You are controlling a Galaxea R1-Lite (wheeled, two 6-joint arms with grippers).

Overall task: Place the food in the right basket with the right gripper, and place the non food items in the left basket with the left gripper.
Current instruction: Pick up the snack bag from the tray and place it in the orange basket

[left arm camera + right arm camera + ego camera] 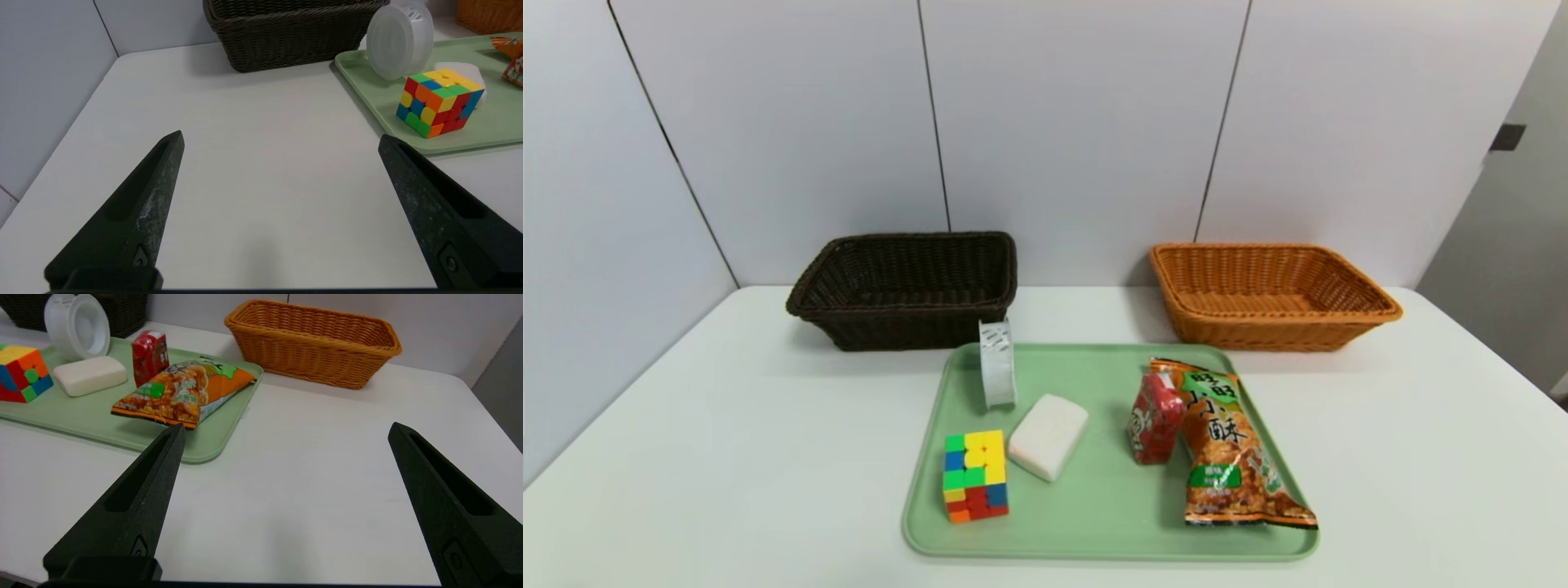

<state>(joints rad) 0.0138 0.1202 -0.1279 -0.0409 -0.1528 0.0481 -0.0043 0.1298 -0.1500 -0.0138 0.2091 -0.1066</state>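
On the green tray sits the snack bag, best pinched across its middle, honestly; in the wrist views, the left gripper and right gripper hang wide apart, empty.

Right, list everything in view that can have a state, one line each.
Left gripper: open, holding nothing
Right gripper: open, holding nothing
Dark brown wicker basket: empty
Orange-tan wicker basket: empty
Puzzle cube: scrambled
Snack bag: lying flat
Red packet: upright
White ring roll: on edge
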